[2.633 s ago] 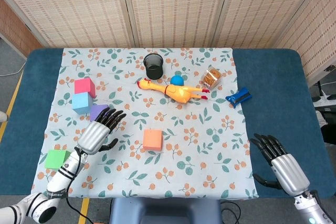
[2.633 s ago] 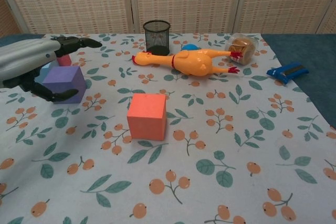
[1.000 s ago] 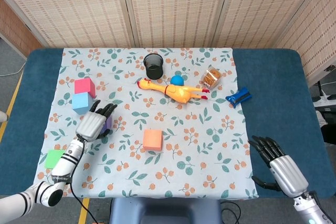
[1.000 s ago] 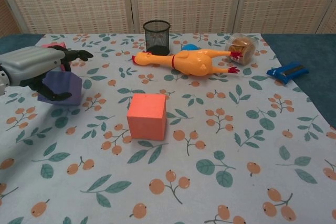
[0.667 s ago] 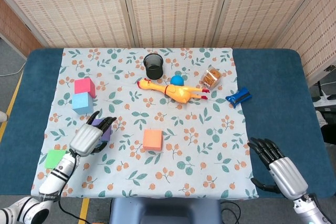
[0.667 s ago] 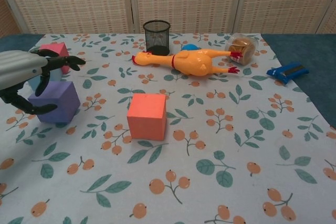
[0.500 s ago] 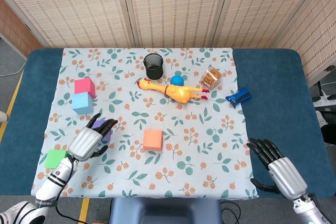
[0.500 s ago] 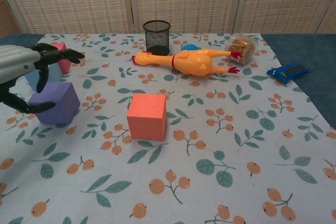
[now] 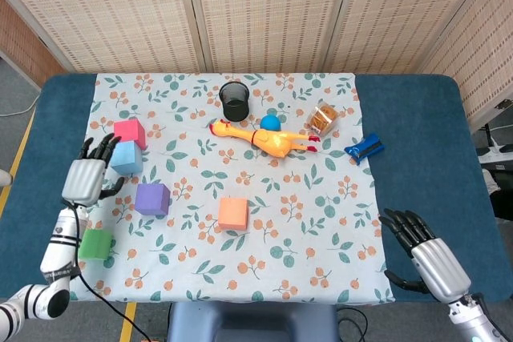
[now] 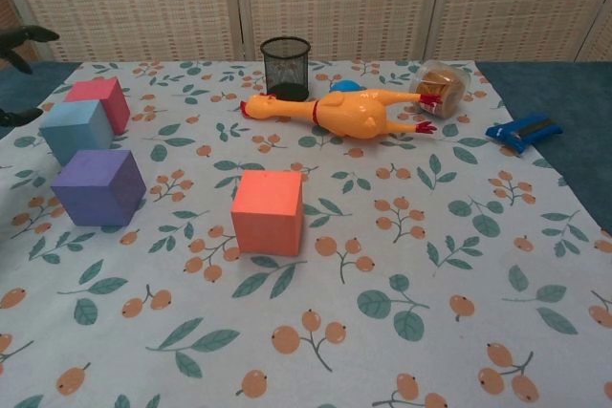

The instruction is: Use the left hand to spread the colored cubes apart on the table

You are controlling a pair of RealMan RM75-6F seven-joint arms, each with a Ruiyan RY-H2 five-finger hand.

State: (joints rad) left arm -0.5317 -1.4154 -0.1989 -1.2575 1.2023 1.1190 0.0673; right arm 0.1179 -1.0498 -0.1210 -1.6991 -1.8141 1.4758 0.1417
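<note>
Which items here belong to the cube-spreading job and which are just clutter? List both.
Job: left hand, pink cube, light blue cube, purple cube, orange cube, green cube.

Clutter: rubber chicken, black mesh cup, blue ball, clear jar, blue snack packet, right hand, idle.

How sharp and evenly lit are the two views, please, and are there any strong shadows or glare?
Head view: sharp, evenly lit, no glare; the purple cube casts a faint shadow. Chest view: sharp and soft-lit, with a short shadow beside the orange cube; the left hand is cropped at the frame's edge.
</note>
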